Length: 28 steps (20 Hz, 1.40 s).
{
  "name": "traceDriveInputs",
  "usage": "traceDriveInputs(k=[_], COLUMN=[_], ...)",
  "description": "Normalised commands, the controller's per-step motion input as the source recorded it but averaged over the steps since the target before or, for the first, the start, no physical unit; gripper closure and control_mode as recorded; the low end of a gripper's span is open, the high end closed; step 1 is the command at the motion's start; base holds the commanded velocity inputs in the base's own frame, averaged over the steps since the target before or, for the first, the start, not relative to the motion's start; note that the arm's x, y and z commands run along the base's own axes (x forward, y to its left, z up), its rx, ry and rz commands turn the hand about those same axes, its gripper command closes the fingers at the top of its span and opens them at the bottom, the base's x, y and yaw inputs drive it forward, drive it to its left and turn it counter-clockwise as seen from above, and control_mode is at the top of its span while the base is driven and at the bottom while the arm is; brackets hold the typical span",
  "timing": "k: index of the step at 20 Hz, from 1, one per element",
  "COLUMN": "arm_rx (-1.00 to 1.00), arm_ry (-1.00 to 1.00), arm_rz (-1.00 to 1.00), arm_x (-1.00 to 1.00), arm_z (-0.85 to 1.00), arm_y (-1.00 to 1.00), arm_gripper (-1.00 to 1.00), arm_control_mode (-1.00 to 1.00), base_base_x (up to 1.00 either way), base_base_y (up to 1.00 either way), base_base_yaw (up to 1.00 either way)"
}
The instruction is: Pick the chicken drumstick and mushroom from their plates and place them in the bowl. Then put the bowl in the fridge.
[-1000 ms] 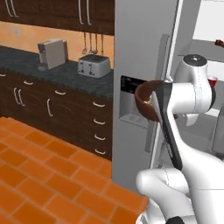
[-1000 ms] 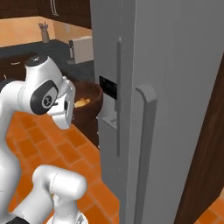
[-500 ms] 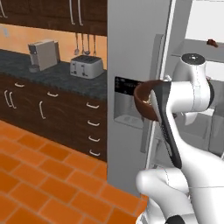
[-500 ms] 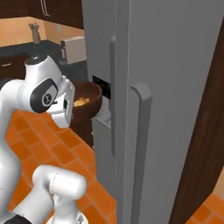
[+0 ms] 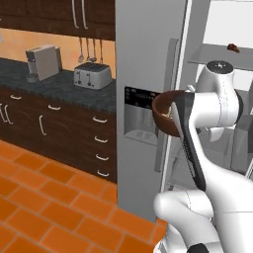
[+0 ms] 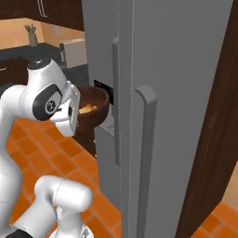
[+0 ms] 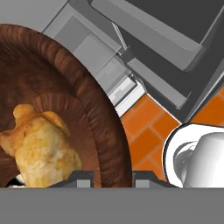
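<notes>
My gripper [image 7: 113,178] is shut on the rim of the dark brown bowl [image 7: 87,105], one finger inside and one outside. The golden-brown chicken drumstick [image 7: 38,146] lies in the bowl's lighter inside. A small pale bit at its lower left edge may be the mushroom; I cannot tell. I hold the bowl [image 5: 164,114] at chest height in front of the grey fridge [image 5: 148,59], close to its dark dispenser panel [image 5: 140,97]. From the right, the bowl [image 6: 94,98] with the drumstick [image 6: 86,109] sits just left of the fridge door's handle [image 6: 115,100]. The plates are out of view.
The fridge's right door stands open onto a white shelved inside [image 5: 225,34], with a small red item [image 5: 232,48] on a shelf. A dark counter at the left carries a toaster [image 5: 91,75] and a coffee machine [image 5: 43,62] above drawers [image 5: 100,143]. The floor [image 5: 44,197] is orange tile.
Both base views have shifted: the base has turned to the right, and the counter slid left. The bowl stays in the gripper in the same pose.
</notes>
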Motion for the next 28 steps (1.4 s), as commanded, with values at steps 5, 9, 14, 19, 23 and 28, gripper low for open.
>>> traceDriveInputs(k=[5, 9, 14, 19, 23, 28], arm_rx=[0.0, 0.0, 0.0, 0.0, 0.0, 0.0], arm_ry=[0.0, 0.0, 0.0, 0.0, 0.0, 0.0], arm_rz=[0.0, 0.0, 0.0, 0.0, 0.0, 0.0], arm_x=[0.0, 0.0, 0.0, 0.0, 0.0, 0.0], arm_z=[0.0, 0.0, 0.0, 0.0, 0.0, 0.0], arm_y=[0.0, 0.0, 0.0, 0.0, 0.0, 0.0], arm_gripper=[1.0, 1.0, 1.0, 1.0, 1.0, 1.0], arm_control_mode=[1.0, 1.0, 1.0, 1.0, 1.0, 1.0], base_base_x=[0.6, 0.42, 0.26, 0.76, 0.04, 0.34], base_base_y=[-0.11, -0.28, 0.0, -0.18, -0.28, 0.67], base_base_yaw=[-0.06, 0.12, 0.58, 0.06, 0.04, -0.59])
